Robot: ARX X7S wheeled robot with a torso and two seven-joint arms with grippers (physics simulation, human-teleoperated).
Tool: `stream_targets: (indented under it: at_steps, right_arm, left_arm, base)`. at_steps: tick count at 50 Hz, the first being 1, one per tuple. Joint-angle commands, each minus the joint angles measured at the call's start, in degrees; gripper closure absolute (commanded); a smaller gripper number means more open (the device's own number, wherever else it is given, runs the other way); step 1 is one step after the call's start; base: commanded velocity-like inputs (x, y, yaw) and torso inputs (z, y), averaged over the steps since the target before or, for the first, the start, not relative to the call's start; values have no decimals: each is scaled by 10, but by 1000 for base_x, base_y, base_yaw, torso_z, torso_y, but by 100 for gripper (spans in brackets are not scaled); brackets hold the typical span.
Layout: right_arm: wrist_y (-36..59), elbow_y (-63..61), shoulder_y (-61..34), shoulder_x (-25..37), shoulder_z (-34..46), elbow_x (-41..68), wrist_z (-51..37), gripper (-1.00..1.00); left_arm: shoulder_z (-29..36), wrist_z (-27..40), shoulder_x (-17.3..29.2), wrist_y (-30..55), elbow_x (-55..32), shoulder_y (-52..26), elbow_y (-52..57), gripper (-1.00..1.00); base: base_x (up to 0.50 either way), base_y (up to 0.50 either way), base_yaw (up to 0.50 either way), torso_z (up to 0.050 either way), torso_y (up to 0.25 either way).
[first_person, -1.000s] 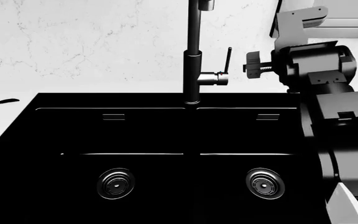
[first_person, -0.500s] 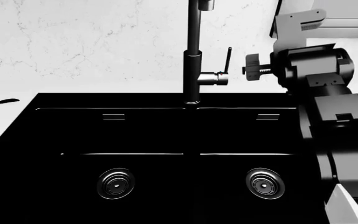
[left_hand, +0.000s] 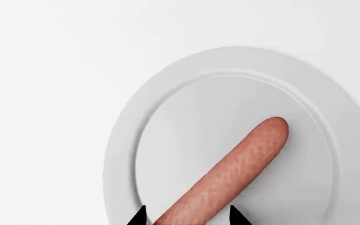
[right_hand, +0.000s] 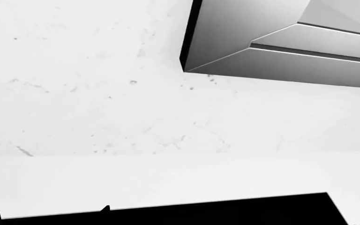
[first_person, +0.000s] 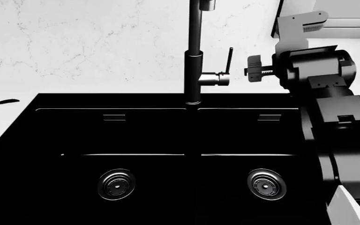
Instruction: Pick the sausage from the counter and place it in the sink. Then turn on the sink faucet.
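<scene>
Matte black double-basin sink [first_person: 167, 136] is shown empty, its tall dark metal faucet [first_person: 195, 51] untouched. On a round white plate [left_hand: 186, 93] the pinkish-orange cylindrical sausage [left_hand: 236, 168] lies between the parted tips of the left gripper [left_hand: 186, 216], not yet clasped. It is judged light, soft and slippery; a mid-length hold is suggested. The right gripper's opening cannot be told.

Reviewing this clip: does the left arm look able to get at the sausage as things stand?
Probably yes. The sausage lies alone on a white plate, with the left pincer tips on either side of its near end. Whether the tips touch it cannot be told.
</scene>
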State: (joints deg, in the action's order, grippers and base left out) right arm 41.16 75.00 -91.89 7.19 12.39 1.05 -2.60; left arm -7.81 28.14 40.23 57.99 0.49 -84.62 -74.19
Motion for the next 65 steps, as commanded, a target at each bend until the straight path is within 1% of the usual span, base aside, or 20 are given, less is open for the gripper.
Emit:
stream_targets:
  at_steps: [1, 4, 6, 7, 8, 12, 15, 20, 24, 27, 30, 36, 38, 41, 42, 48, 52, 58, 62, 65]
  right_arm:
    - [0, 0, 4, -9, -19, -10, 16, -100]
    - [0, 0, 3, -8, -20, -10, 15, -100]
    - [-1, 0, 2, -7, -21, -9, 14, -100]
    - [-2, 0, 2, -7, -21, -9, 15, -100]
    - [-3, 0, 3, -7, -22, -9, 15, -100]
    - [-5, 0, 5, -5, -24, -9, 15, -100]
    - [-3, 0, 2, -4, -24, -9, 14, -100]
    - [-4, 0, -1, -4, -25, -10, 13, -100]
    - [-6, 0, 1, -5, -25, -10, 12, -100]
    - [-1, 0, -5, -4, -25, -10, 12, -100]
    - [-3, 0, -6, -3, -26, -10, 12, -100]
    - [-2, 0, -7, 0, -25, -10, 12, -100]
    - [-1, 0, -9, 1, -26, -10, 12, -100]
    - [-1, 0, -9, 1, -27, -10, 10, -100]
    - [-2, 0, -9, 0, -27, -10, 9, -100]
    - [0, 0, -11, -1, -25, -10, 10, -100]
    - [0, 0, -12, -2, -25, -10, 11, -100]
    - [2, 0, -14, -1, -24, -11, 11, -100]
    - [1, 0, -14, -1, -24, -10, 10, -100]
    - [0, 0, -14, -1, -23, -10, 11, -100]
  left_arm:
    - [0, -41, -18, -9, 4, -20, -8, 100]
    - [25, -61, -18, -4, 8, -53, -8, 100]
    - [52, -78, -20, 4, 14, -90, -8, 100]
    - [70, -98, -22, 9, 17, -110, -8, 100]
    - [82, -101, -24, 17, 19, -133, -8, 100]
    - [130, -135, -35, 27, 22, -180, -8, 100]
    - [149, -145, -40, 30, 16, -198, -8, 100]
    - [185, -189, -58, 29, 10, -220, -8, 100]
    - [199, -214, -67, 26, 4, -240, -8, 100]
    - [214, -255, -80, 26, 1, -258, -8, 100]
    - [252, -316, -110, 31, 8, -273, -8, 100]
    - [310, -392, -151, 39, 18, -292, -8, 100]
    - [318, -413, -159, 41, 15, -296, -7, 100]
    - [327, -429, -168, 38, 13, -295, -7, 100]
    - [332, -445, -174, 34, 12, -292, -6, 100]
    - [347, -475, -190, 29, 11, -275, 5, 100]
    - [358, -506, -190, 100, 5, -225, 136, 100]
    - [373, -532, -188, 180, -5, -167, 293, 100]
    - [383, -544, -187, 218, -14, -128, 380, 100]
    - [391, -548, -188, 227, -17, -110, 408, 100]
  base:
    - [0, 0, 0, 0, 0]
    - [0, 0, 0, 0, 0]
    - [0, 0, 0, 0, 0]
    - [0, 0, 0, 0, 0]
    - [0, 0, 0, 0, 0]
    - [0, 0, 0, 0, 0]
    - [0, 0, 0, 0, 0]
    - [0, 0, 0, 0, 0]
    - [0, 0, 0, 0, 0]
    - [0, 0, 0, 0, 0]
    - [0, 0, 0, 0, 0]
    - [0, 0, 0, 0, 0]
    - [0, 0, 0, 0, 0]
    - [0, 0, 0, 0, 0]
    - [0, 0, 0, 0, 0]
    - [0, 0, 0, 0, 0]
    - [0, 0, 0, 0, 0]
    - [0, 0, 0, 0, 0]
    - [0, 0, 0, 0, 0]
    - [0, 0, 0, 0, 0]
